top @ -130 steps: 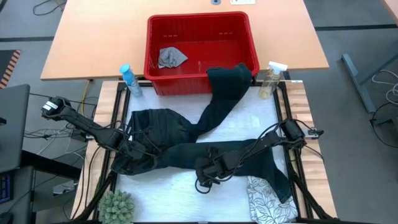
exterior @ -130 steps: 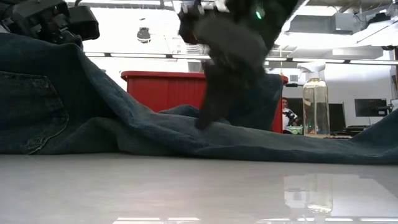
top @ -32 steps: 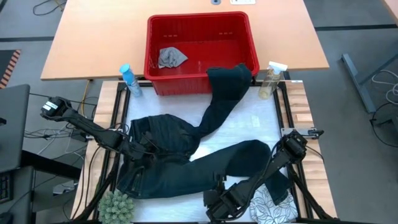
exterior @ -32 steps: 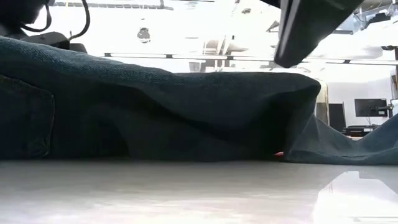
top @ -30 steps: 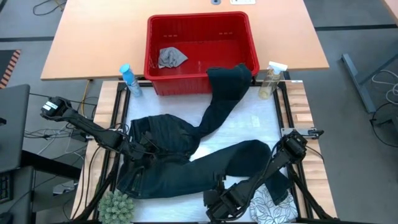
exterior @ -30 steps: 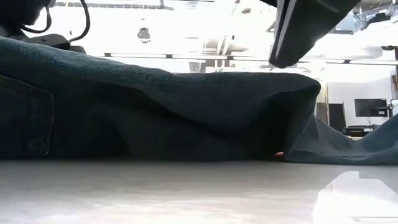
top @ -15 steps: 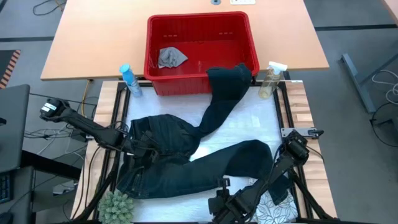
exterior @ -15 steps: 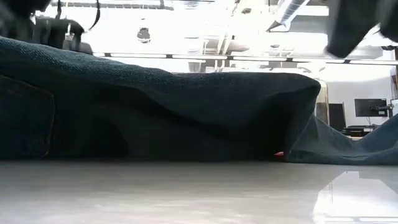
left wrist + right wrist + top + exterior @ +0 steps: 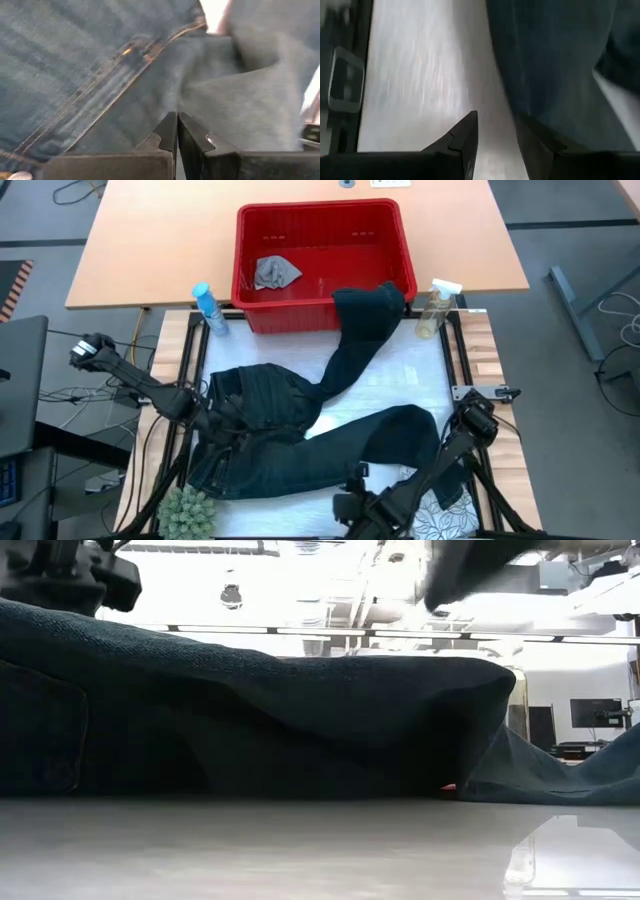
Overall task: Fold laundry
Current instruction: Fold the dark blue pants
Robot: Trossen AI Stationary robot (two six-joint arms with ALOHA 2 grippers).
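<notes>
**Right gripper empty beside jeans; left gripper closed over them**

Right gripper (image 9: 495, 130): fingers parted, nothing between them, poised over the white table (image 9: 420, 75) with the edge of the jeans (image 9: 555, 65) just beside one finger. In the high view it sits at the table's near edge, just off the folded leg.

Left gripper (image 9: 177, 131): fingers pressed together, empty, over the jeans' seam; contact with the cloth is uncertain.

Farther off, one jeans leg drapes over the rim of the basket (image 9: 322, 220), which holds a grey cloth (image 9: 275, 272). A leaf-print cloth (image 9: 440, 520) lies near the right gripper.

jeans (image 9: 300, 430) across table centre | one leg into basket (image 9: 322, 265) behind | small cloth (image 9: 274, 272) in basket
</notes>
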